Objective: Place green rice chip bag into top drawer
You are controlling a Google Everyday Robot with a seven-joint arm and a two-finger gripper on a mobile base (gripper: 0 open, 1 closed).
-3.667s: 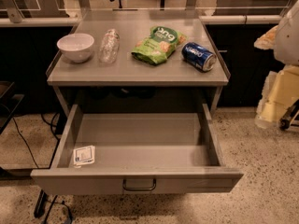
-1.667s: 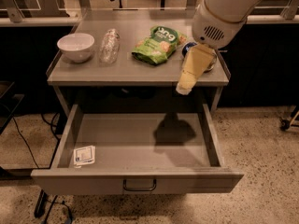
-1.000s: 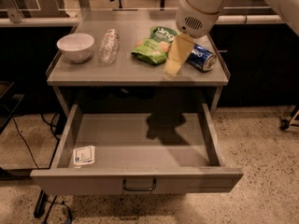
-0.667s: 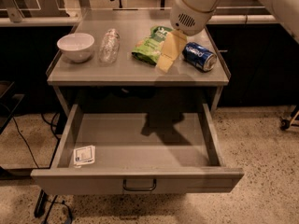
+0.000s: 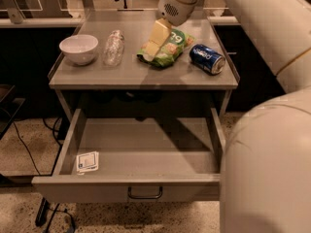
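One arm point(image 5: 262, 13) down from upper right, end effector point(image 5: 152, 48) over, perhaps touching, green rice chip bag point(image 5: 178, 43), grip state unclear

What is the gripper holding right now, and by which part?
It cannot be told. The gripper is down over the left part of the green rice chip bag, which lies on the tabletop, not lifted. No firm hold shows.

A grey metal surface point(image 5: 121, 74) stands on a speckled stone floor point(image 5: 97, 222), and a black cable point(image 5: 24, 152) lies at its left. The light is warm and dim. The hand point(image 5: 155, 40) hangs above the surface's rear part.
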